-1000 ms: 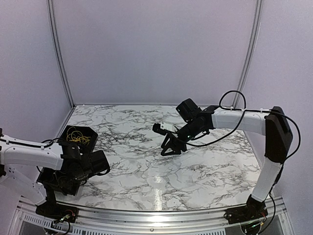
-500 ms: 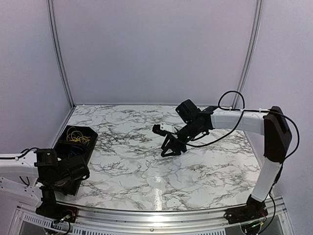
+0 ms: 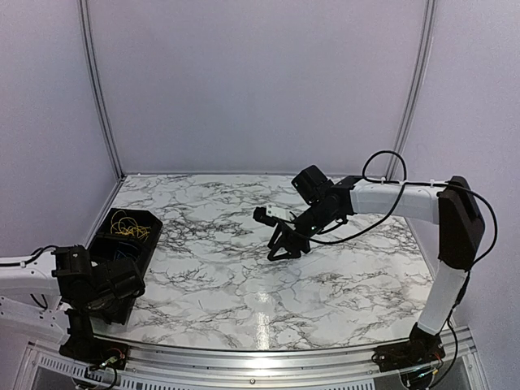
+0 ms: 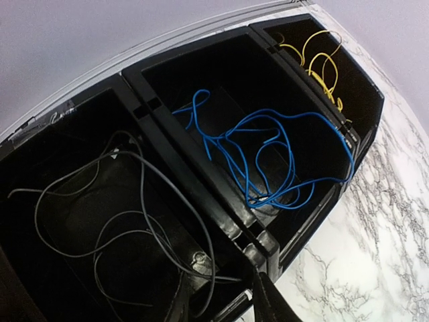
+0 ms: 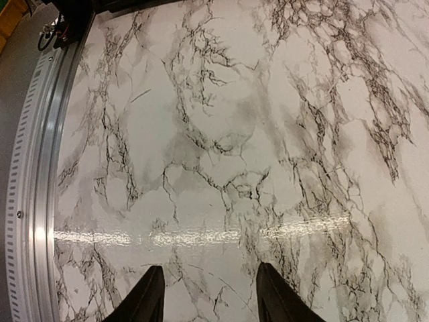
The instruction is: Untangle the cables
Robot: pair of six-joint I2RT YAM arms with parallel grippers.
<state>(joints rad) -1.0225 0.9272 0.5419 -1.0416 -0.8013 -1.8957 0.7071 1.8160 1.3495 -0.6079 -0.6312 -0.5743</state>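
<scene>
The marble-patterned tabletop (image 3: 244, 284) is filling much of the lower half of the top view, white with dark grey veins, and it is catching a bright streak of light near the middle of its near edge. A ribbed metal rail (image 3: 260, 357) is running along that near edge. Pale lilac walls (image 3: 260, 81) are closing in the far side and both flanks, with thin metal strips (image 3: 96, 89) rising at the far corners.

A black bin (image 4: 181, 144) is sitting at the left edge, split into three compartments. The yellow cable (image 4: 322, 64) is lying in the far one, the blue cable (image 4: 268, 154) is looping in the middle one, and the black cable (image 4: 120, 221) is curling in the near one.

The left hand (image 3: 130, 280) is hanging over the bin's near end – its fingers are partly open, though I cannot tell whether they are moving. The right hand (image 5: 211, 298) is hovering above bare marble right of centre – spread and gripping nothing.
</scene>
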